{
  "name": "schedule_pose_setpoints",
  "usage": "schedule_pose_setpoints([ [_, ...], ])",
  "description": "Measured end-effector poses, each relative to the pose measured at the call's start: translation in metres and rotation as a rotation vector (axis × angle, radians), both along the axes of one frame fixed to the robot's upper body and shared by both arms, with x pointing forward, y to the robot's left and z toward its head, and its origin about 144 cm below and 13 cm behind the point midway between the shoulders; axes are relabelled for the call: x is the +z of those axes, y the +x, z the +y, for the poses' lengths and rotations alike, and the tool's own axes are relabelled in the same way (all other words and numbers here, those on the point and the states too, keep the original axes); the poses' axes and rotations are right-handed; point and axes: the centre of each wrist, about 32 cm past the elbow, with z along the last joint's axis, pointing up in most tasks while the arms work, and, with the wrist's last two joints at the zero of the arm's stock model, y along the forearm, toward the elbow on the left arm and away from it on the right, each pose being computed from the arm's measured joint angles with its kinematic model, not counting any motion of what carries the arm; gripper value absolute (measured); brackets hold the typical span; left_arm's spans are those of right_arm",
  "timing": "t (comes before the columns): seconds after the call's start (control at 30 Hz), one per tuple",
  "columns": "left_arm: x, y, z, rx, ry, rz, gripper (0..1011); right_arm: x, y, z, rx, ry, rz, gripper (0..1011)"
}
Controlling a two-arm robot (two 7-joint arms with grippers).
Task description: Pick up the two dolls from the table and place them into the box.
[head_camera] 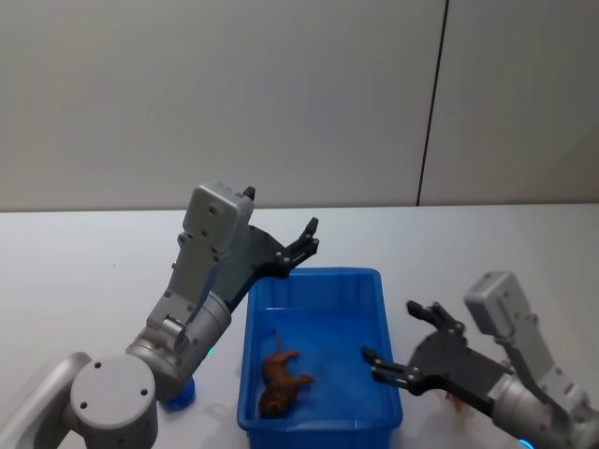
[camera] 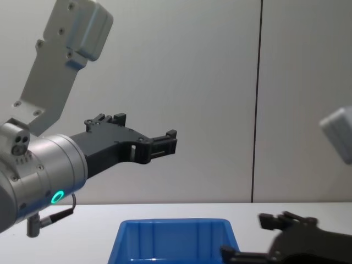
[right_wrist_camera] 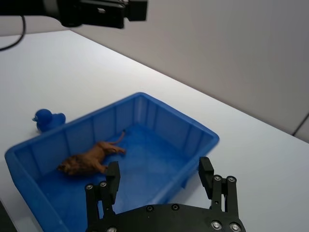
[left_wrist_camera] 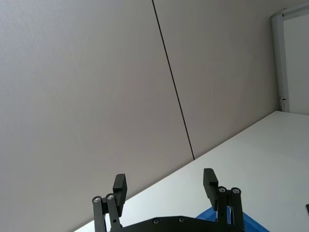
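The reddish-brown doll lies on its side on the floor of the blue box. The blue doll sits on the table just outside the box's left wall, partly hidden under my left arm. My left gripper hangs open and empty, raised above the box's far left corner. My right gripper is open and empty, low by the box's right wall.
The table stretches wide around the box, with a grey panelled wall behind it. A small orange thing peeks out on the table under my right arm. My left arm's elbow stands at the near left.
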Motion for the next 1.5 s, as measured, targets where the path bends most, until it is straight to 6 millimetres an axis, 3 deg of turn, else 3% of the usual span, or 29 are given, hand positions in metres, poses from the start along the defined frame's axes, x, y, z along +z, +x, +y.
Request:
schedule_pose_setpoints([
  [0.47,0.0,0.0,0.0,0.0,0.0,0.0,1003,-0.009,-0.024,-0.038,-0.105,-0.063,0.06,1001],
  [0.73,0.0,0.0,0.0,0.0,0.0,0.0,1003,-0.013,-0.029,-0.049,-0.143,-0.097,0.096,1001],
  [1.47,0.0,0.0,0.0,0.0,0.0,0.0,1003,-0.032,-0.016,-0.052,-0.187,-0.137,0.187,999],
  [1.5,0.0,0.0,0.0,0.0,0.0,0.0,1003,-0.032,-0.015,-0.052,-0.186,-0.136,0.19,964],
])
